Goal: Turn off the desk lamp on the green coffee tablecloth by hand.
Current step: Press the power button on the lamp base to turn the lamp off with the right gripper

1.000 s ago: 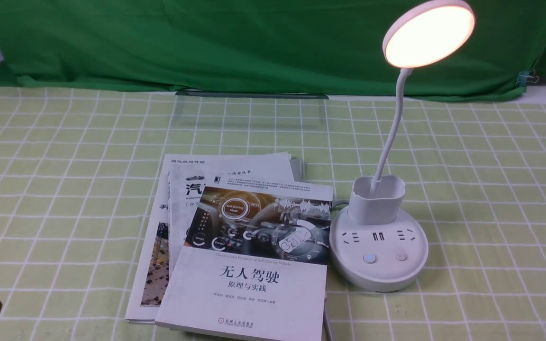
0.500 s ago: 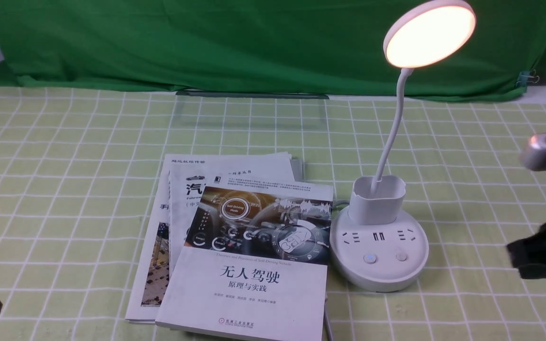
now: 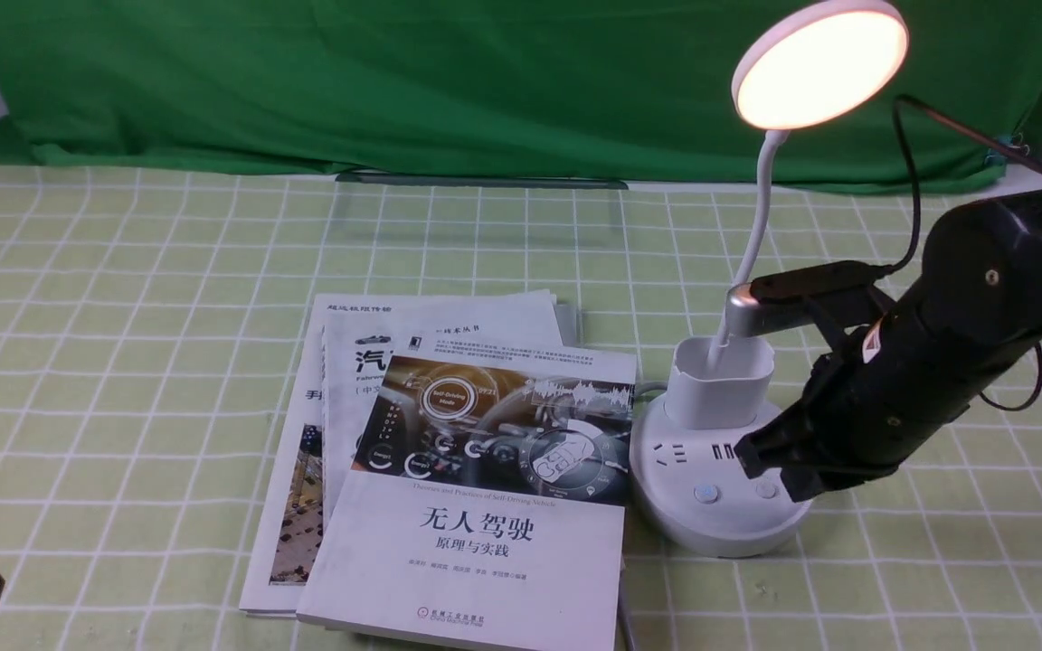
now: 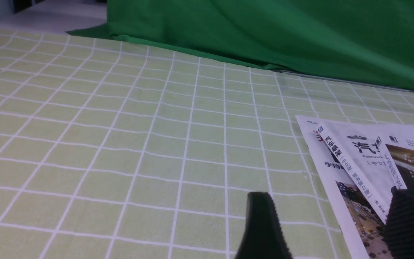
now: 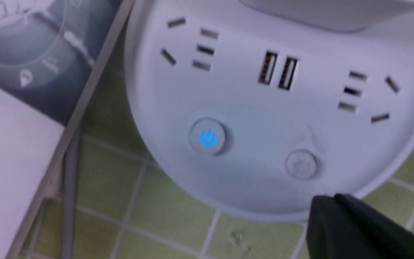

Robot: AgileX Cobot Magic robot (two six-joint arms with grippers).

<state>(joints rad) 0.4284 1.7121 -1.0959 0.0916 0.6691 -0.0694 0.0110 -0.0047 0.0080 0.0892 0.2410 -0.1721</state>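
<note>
the desk lamp [image 3: 722,529] glows on the checked tablecloth [image 3: 123,362], its base just below the right gripper [image 3: 770,466], whose fingers are nearly closed. the plain button [image 5: 302,164] sits just ahead of the fingertip [image 5: 340,223]; the blue-lit power button [image 5: 207,138] lies farther on, toward the books [image 3: 467,542]. a clean press likely means sliding over it, then pushing straight down. the left gripper [image 4: 331,216], fingers apart, idles well away.

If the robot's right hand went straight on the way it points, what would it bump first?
Most likely the round base of the desk lamp, near the plain button beside the blue-lit button. The right gripper slants down toward it, though depth is unclear.
</note>
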